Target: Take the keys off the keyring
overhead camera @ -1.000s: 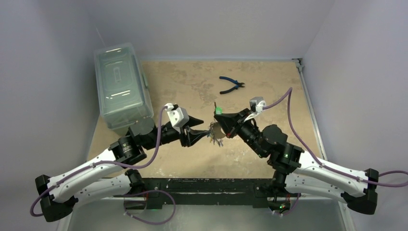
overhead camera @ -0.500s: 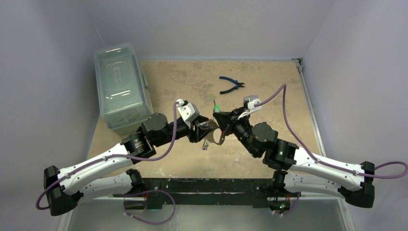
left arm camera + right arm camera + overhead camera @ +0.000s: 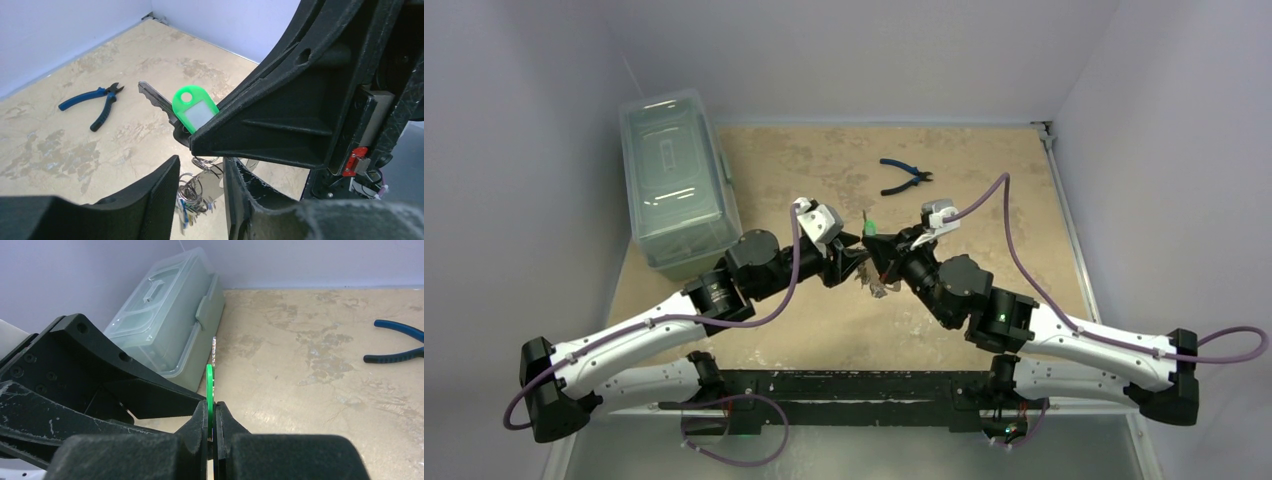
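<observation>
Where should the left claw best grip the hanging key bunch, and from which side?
Probably the key bunch at its top rings, just under the green tag, from the left: the right claw pinches that tag, so the bunch hangs free below.

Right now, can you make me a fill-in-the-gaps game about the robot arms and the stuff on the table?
1. The right end effector is shut on a key tag coloured ____.
2. The pliers lying on the table have ____ handles.
3. The clear lidded box stands on the ____ arm's side of the table.
Missing words: green; blue; left.
</observation>
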You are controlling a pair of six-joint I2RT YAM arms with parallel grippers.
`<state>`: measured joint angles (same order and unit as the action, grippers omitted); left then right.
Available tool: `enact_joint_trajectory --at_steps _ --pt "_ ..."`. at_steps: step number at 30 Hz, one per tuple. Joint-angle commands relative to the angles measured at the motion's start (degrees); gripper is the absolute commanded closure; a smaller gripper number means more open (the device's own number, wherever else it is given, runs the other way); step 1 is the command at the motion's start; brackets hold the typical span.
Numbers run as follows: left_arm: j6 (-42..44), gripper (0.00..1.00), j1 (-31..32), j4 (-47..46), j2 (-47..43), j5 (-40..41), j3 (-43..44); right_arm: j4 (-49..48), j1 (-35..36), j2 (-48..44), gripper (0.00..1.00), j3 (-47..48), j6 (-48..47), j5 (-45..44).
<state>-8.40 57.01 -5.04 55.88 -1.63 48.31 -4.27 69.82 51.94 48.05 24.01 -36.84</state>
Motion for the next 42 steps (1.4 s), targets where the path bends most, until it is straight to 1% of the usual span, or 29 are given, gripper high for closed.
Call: enact_joint_trajectory --at_steps 1,6,11,14,19,23,26,32,38,42 --pt "0.06 0.67 -0.19 -1.89 -1.01 3.09 2.65 -3.08 1.06 -0.43 1.0 3.63 -0.4 -1.96" --pt "0.9 0.76 -0.21 1.01 -2.91 4.42 2.54 -3.28 1.17 -1.35 1.0 3.63 -0.67 -2.49" --pt "0.54 0.91 -0.17 2.43 -4.15 4.01 1.96 -4.13 1.19 -2.19 1.0 3.38 -0.73 -3.2" --pt "0.61 1.0 -0.24 2.62 -4.2 2.07 1.96 -4.52 1.19 -2.28 1.0 3.37 -0.67 -3.21" --pt "1.3 1.0 -0.24 1.65 -4.9 -1.94 1.42 -4.78 1.19 -2.5 1.0 2.87 -0.09 -2.85" --pt "1.76 1.0 -0.17 -0.42 -6.65 -6.74 0.21 -4.12 1.2 -2.87 1.0 2.68 -0.36 -4.36" --pt "1.8 1.0 -0.19 -1.49 -7.85 -8.21 -0.41 -4.36 1.19 -3.4 1.0 2.08 -0.29 -5.13" --pt "1.83 1.0 -0.17 -3.93 -10.82 -7.91 -1.91 -4.74 1.24 -3.26 1.0 0.87 1.21 -3.91" --pt "2.14 1.0 -0.23 -2.24 -11.03 -7.03 -2.68 -4.71 1.19 -3.93 1.0 1.23 1.29 -3.18" --pt "2.73 1.0 -0.21 0.55 -10.79 -4.96 -3.12 -5.44 1.19 -4.77 1.0 1.39 0.68 -2.45"
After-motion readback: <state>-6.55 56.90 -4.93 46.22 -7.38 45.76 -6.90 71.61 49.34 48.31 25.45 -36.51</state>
